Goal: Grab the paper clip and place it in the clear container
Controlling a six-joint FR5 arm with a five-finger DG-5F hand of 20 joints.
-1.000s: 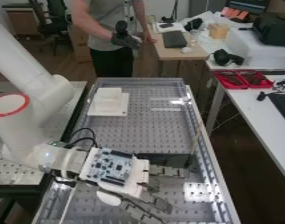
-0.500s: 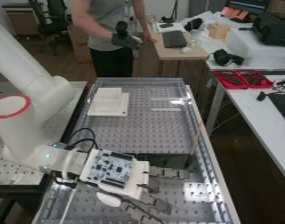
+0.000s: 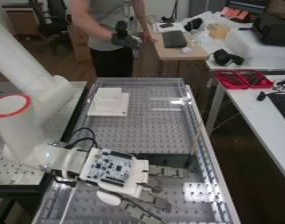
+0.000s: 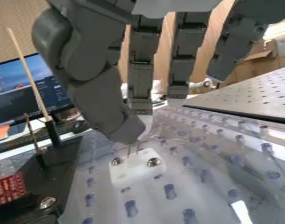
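The hand (image 3: 116, 172) is low over the near part of the perforated bench, its fingers pointing right. In the wrist view the hand (image 4: 99, 95) has its fingers fairly straight, with the thumb tip in front of a fingertip. Just below the thumb tip, two thin metal wires (image 4: 133, 149), probably part of the paper clip, stand above a white block (image 4: 136, 167) with two screws. The thumb hides whatever is above the wires. I cannot make out a clear container for certain.
A dark tray (image 3: 167, 160) lies beside the fingers; in the wrist view wooden sticks (image 4: 30, 75) stand by it. A white stepped block (image 3: 108, 102) sits farther back on the bench. The bench's metal rim (image 3: 202, 135) runs along the right.
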